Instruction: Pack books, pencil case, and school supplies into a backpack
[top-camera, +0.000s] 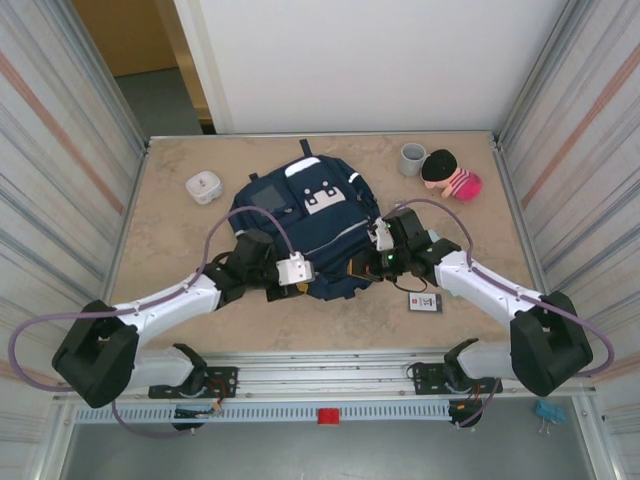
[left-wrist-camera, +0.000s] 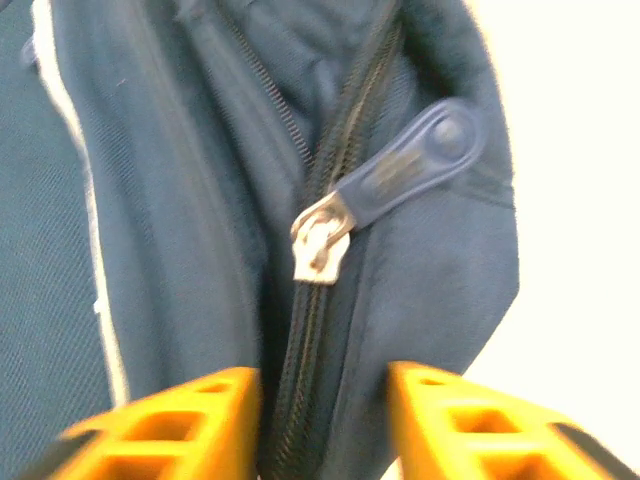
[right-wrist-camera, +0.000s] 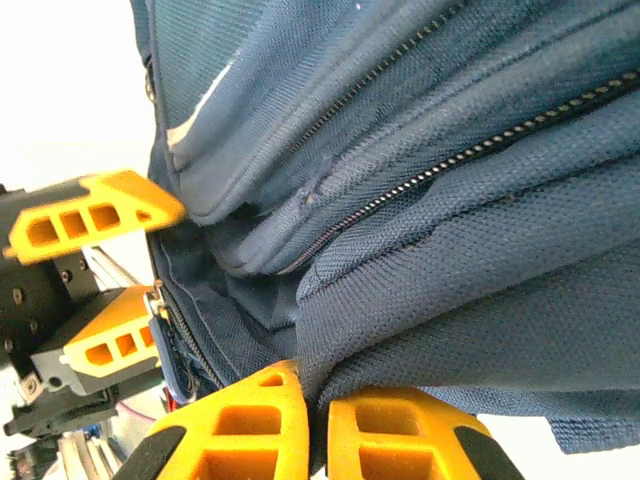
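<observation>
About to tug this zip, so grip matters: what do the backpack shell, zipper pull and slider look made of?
The backpack: woven synthetic fabric by the look, matte navy, with a visible coarse weave. The zipper pull: likely rubber or soft plastic, smooth, moulded with a rounded end. The slider: metal, shiny silver with bright glints.
</observation>
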